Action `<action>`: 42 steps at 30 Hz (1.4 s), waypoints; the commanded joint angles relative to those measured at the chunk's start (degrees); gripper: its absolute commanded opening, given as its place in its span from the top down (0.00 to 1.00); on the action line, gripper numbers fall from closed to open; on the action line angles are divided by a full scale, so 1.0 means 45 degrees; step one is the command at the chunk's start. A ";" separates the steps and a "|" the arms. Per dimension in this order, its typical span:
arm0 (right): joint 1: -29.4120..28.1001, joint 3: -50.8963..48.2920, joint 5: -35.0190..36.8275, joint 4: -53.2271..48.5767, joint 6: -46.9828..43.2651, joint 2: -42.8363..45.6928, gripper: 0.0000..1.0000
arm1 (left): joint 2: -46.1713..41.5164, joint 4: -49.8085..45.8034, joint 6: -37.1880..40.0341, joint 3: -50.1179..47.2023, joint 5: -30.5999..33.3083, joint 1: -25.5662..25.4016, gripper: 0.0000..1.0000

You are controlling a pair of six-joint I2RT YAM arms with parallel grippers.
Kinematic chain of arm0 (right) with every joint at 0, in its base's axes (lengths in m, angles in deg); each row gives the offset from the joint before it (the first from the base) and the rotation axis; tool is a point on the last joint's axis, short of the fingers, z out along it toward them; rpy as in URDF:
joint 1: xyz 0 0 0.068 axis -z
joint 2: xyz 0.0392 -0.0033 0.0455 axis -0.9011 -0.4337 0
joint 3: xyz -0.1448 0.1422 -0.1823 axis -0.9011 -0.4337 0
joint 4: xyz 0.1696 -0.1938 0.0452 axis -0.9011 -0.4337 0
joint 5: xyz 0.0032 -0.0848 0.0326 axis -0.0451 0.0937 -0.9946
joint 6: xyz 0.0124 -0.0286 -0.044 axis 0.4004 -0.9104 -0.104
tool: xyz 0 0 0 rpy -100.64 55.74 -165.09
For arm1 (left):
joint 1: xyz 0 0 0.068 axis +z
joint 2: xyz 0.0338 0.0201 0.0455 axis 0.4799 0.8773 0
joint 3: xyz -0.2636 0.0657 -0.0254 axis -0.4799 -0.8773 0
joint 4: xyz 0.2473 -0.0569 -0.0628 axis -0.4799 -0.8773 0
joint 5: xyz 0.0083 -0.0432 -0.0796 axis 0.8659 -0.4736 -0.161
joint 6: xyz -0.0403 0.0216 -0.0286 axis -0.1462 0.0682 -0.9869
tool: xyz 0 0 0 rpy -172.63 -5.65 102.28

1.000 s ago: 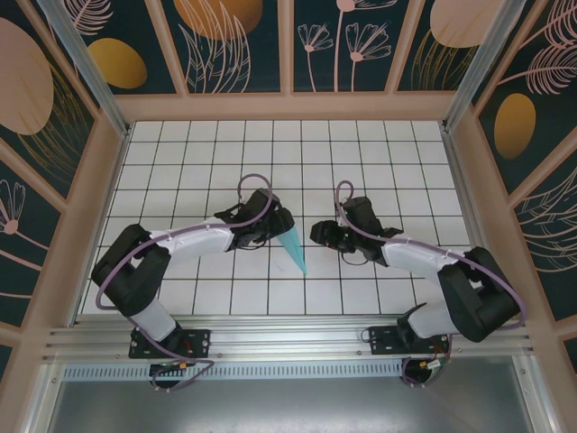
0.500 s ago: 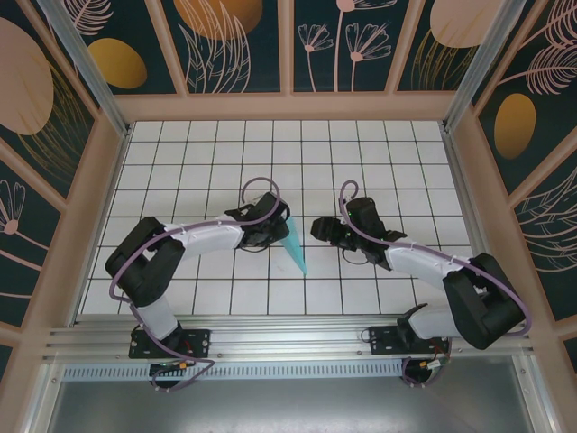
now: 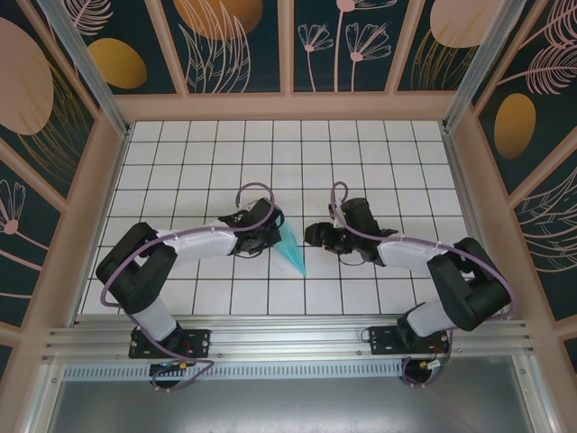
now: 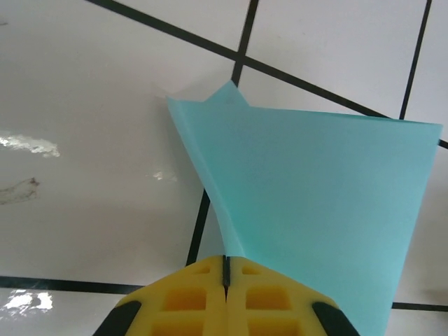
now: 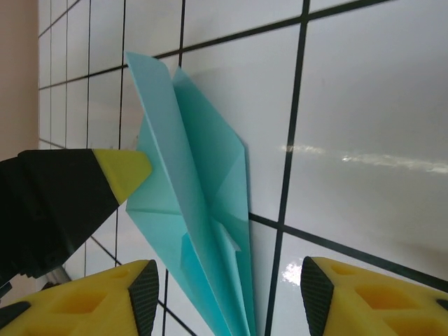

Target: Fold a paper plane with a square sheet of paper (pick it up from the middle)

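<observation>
Left claw has clamped the paper plane; right claw gapes just beside.

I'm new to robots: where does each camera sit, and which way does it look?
Top external: fixed above and behind the arms, looking down at the table; both arms show, left gripper and right gripper flanking the paper plane.
Left wrist: on the left wrist, looking past its fingers, shut on the plane.
Right wrist: on the right wrist, looking past its open fingers at the plane.
Shared: all three see the plane.
</observation>
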 commanded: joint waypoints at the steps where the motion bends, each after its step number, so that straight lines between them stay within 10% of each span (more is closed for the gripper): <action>1: 0.0019 0.0618 -0.1534 0.0416 -0.0574 -0.0687 0.41 | -0.0314 0.0179 0.0250 -0.0325 0.0366 -0.0040 0.97; 42: -0.1758 0.3098 0.1300 -0.2987 -0.2467 -0.1551 0.41 | -0.0510 0.1569 0.0484 -0.1158 -0.0044 -0.0032 0.98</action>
